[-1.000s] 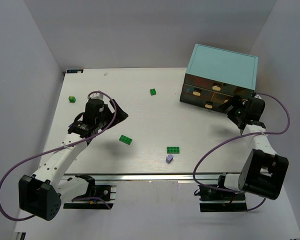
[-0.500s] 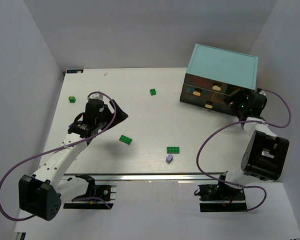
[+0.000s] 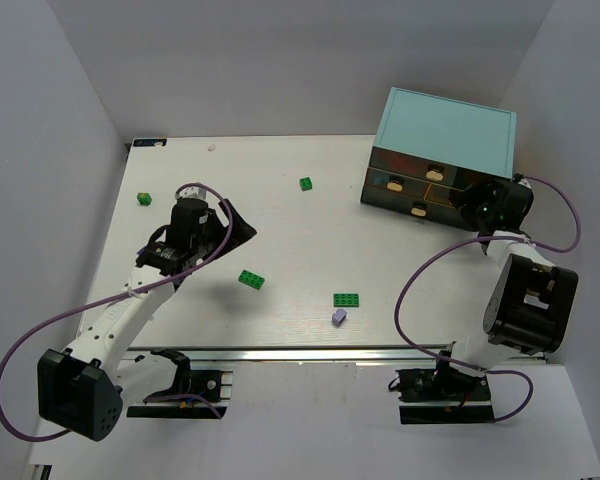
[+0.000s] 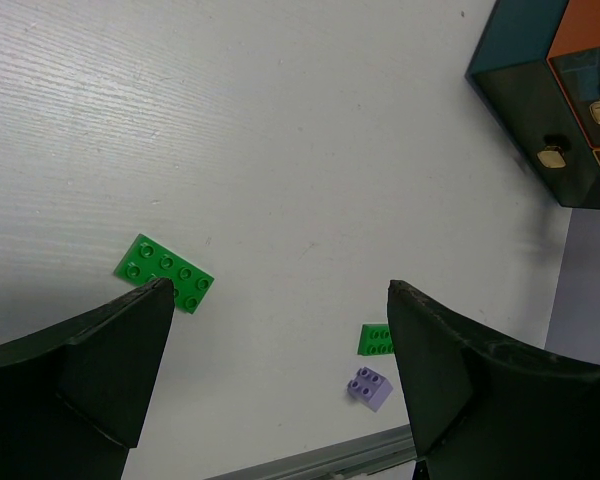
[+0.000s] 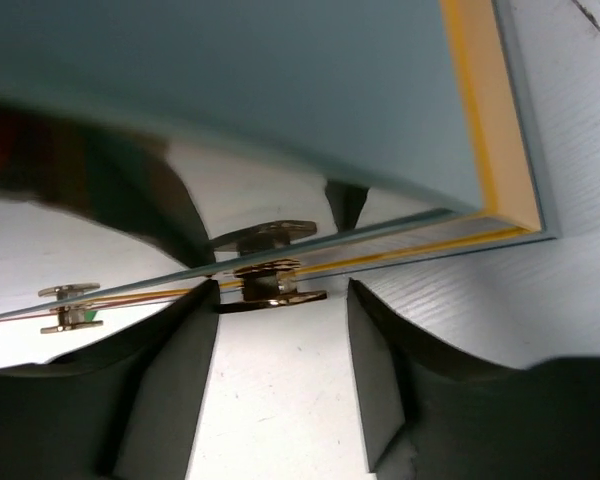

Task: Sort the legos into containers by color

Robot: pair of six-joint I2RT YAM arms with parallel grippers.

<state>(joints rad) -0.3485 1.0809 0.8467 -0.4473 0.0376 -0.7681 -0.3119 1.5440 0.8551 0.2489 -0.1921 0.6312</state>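
My right gripper (image 5: 280, 300) is part spread, one finger (image 5: 175, 370) on each side of a tan drawer handle (image 5: 275, 290) on the teal cabinet (image 5: 280, 90). There's a clear gap between the handle and the right finger. The left one is very close and I can't tell if it touches, so the handle isn't pinched as far as I see. From the top view that gripper is at the lower right front corner of the cabinet

My left gripper (image 4: 280, 292) is spread wide, holding nothing and touching nothing. It hovers over the left half of the desk (image 3: 280, 230), well apart from the cabinet

Counts, top view:
- green legos: 4. One is near the far left edge (image 3: 144, 198), one far centre (image 3: 306, 183), a flat one mid-desk (image 3: 251, 279) just beside the left gripper, and one near the front (image 3: 346, 300)
- lavender lego (image 3: 339, 317): 1, just beside the front green one, on its near side
- cabinet: 1, at the far right corner of the desk
- tan handles I can count on its front: 3; the right gripper hides the rest

All five legos lie loose on the desk
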